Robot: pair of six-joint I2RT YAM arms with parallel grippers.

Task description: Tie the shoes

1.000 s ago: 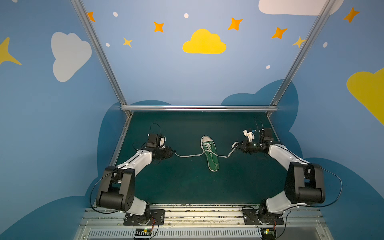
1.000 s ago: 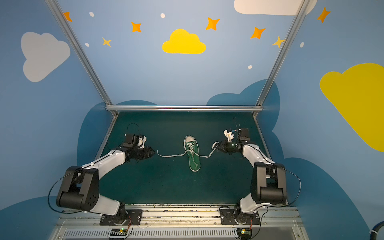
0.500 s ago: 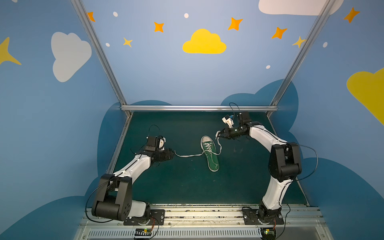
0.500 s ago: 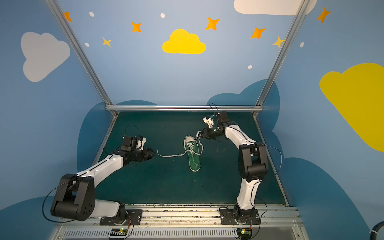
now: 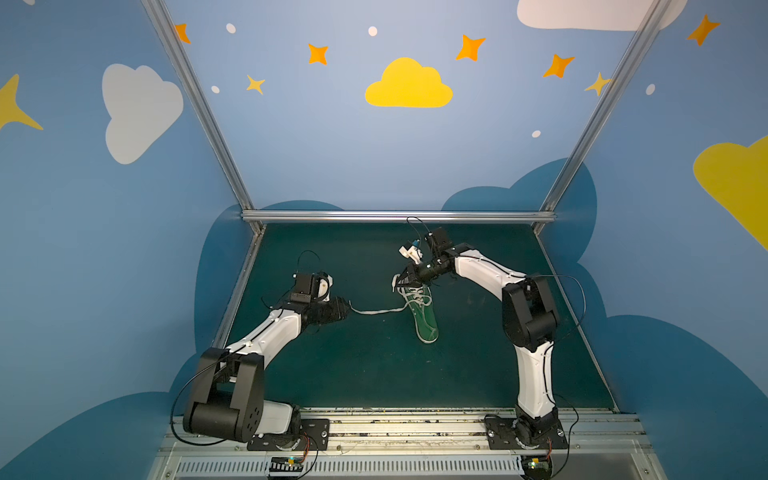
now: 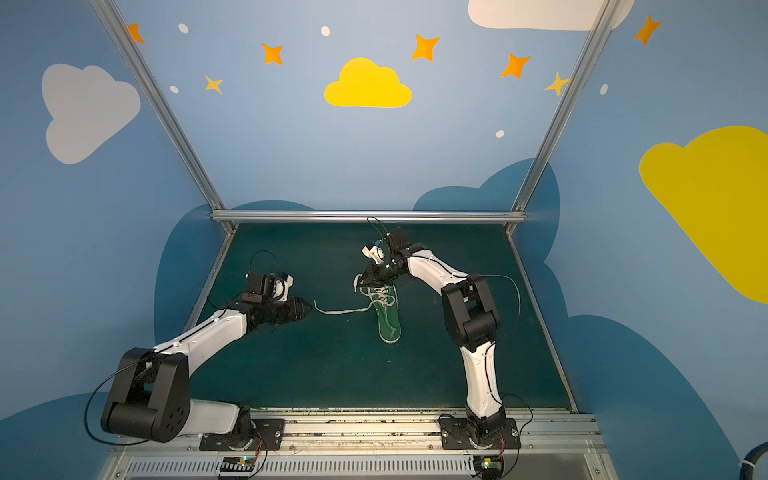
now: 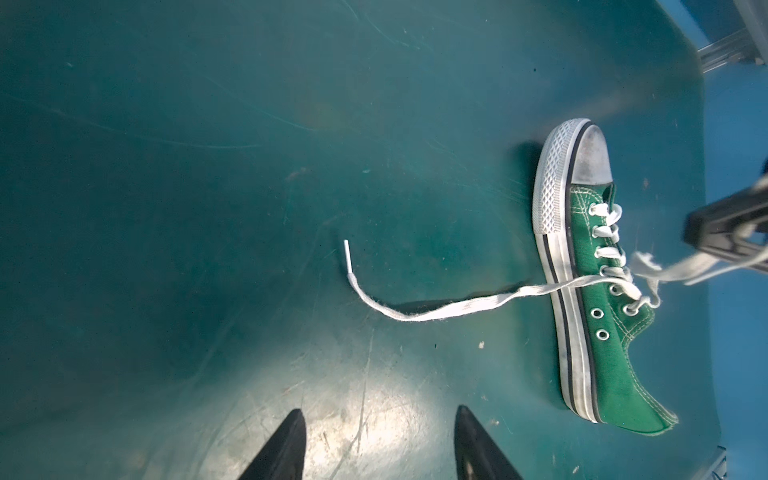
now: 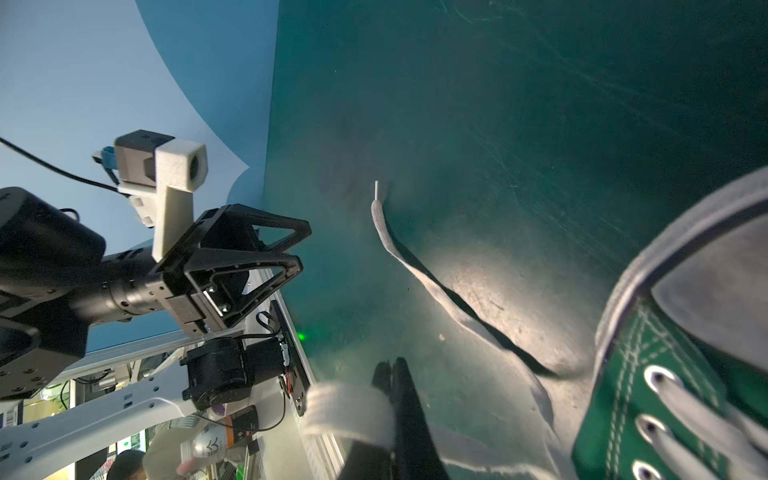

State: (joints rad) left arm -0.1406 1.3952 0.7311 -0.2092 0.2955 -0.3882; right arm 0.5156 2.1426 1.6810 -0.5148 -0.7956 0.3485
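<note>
My left gripper (image 7: 379, 417) hangs about half open and empty over the mat (image 7: 166, 208). The free lace (image 7: 440, 312) lies dead ahead, its tip nearest my jaws and its length running back to the green sneaker (image 5: 424, 318) at mid-table, toe toward the back wall. My right gripper (image 5: 401, 282) is pinched tight on the other lace (image 8: 349, 409) above the toe end, so I reckon the loose strand is the left arm's to take.
</note>
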